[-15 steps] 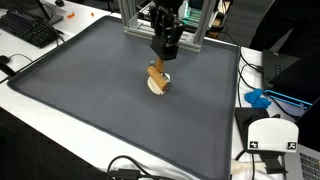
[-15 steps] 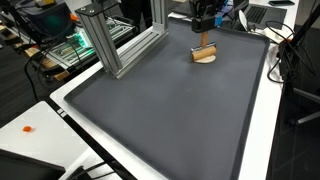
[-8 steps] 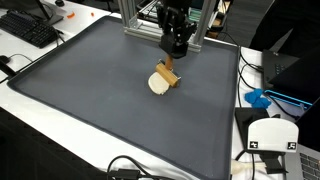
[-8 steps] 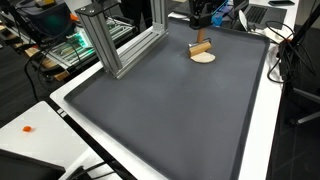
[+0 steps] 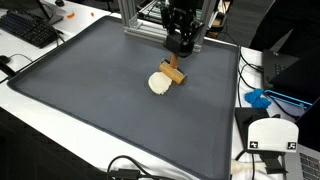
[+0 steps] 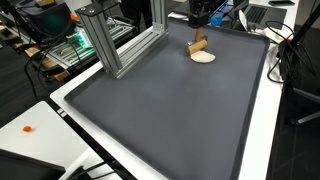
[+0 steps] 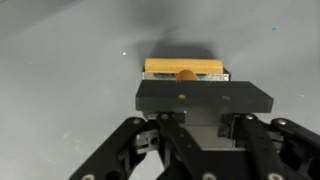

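Gripper [image 5: 182, 47] holds wooden roller by its handle. Open/closed state: closed. Roller touches edge of round disc [image 5: 157, 83], both on grey mat [image 5: 90, 90].

Wooden roller held by its handle, touching a round disc [image 5: 157, 84], beneath the gripper [image 5: 182, 46].

Dark grey mat [image 5: 90, 90] on white table [image 5: 40, 125], aluminium frame [image 6: 115, 40], keyboard [image 5: 28, 27]

Dark grey mat [image 5: 90, 110], wooden roller [image 5: 173, 73] touching pale disc [image 5: 157, 84]
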Controlling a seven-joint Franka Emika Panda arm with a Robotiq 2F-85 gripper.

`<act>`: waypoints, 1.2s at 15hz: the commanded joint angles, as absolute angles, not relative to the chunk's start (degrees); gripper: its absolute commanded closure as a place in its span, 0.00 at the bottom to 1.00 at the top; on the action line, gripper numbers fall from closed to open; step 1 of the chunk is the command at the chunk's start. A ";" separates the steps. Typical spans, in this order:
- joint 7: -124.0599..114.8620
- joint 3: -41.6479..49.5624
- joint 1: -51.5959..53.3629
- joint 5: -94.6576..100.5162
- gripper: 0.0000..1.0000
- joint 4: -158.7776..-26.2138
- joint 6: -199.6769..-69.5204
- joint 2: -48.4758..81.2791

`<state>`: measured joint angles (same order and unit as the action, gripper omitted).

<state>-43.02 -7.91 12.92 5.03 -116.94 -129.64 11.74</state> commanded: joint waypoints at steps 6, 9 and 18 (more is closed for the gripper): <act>-18.77 -8.07 12.61 7.38 0.78 -116.86 -126.24 10.11; -12.25 -8.26 12.36 8.04 0.78 -116.48 -126.15 9.64; 7.17 -8.80 11.57 11.07 0.78 -116.23 -127.17 9.79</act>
<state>1.69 -7.99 12.47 10.09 -115.63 -127.77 10.49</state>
